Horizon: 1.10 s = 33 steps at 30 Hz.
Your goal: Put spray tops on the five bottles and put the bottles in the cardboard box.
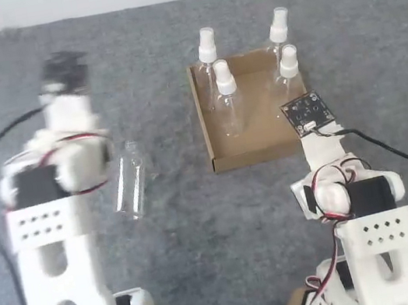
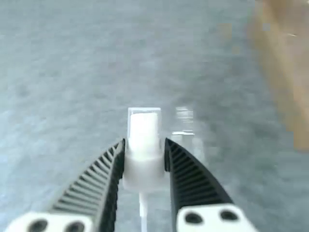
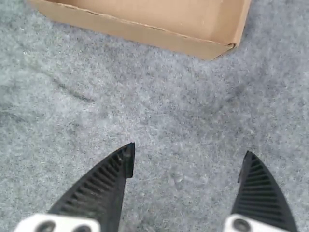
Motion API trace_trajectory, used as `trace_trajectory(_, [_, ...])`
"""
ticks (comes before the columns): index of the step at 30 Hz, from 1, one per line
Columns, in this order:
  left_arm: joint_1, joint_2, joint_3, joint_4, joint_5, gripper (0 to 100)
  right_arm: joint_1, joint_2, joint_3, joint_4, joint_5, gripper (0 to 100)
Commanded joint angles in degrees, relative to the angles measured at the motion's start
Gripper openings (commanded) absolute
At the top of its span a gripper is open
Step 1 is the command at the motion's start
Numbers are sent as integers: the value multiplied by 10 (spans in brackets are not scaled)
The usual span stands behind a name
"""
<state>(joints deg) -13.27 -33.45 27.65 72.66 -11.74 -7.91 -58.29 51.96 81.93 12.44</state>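
Left wrist view, left end effector [image 2: 143, 143] clamping white spray top [image 2: 143, 124], right end effector [image 3: 189, 151] wide

**Three cameras over one table**

The high camera looked steeply down from behind both arms. It took in the whole grey carpet [image 1: 202, 232], with the cardboard box [image 1: 256, 157] right of centre. Each wrist camera sat close behind its own fingers, the left gripper [image 2: 144, 141] and the right gripper [image 3: 188, 154], facing the carpet from near. The right wrist view shared the box's front wall with the high view.
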Motion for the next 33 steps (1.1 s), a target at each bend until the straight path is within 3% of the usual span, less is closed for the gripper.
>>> trace_trajectory(1, [-86,33,16,-91,-21,13,-2,-17,-4,-9,4,292])
trace_trajectory(9, [-46,274,14,-249,-18,13,-1,-14,-3,-9,4,292])
trace_trajectory(12, [-28,354,-26,-272,-18,13,-1,-14,-3,-9,4,292])
trace_trajectory(17, [6,447,-84,-247,-18,13,-1,-13,-3,-9,4,292])
trace_trajectory(24, [62,440,-52,-194,-13,13,-1,-13,-3,-9,4,292])
trace_trajectory(33, [149,343,25,-138,94,13,-1,-13,-3,-9,3,292])
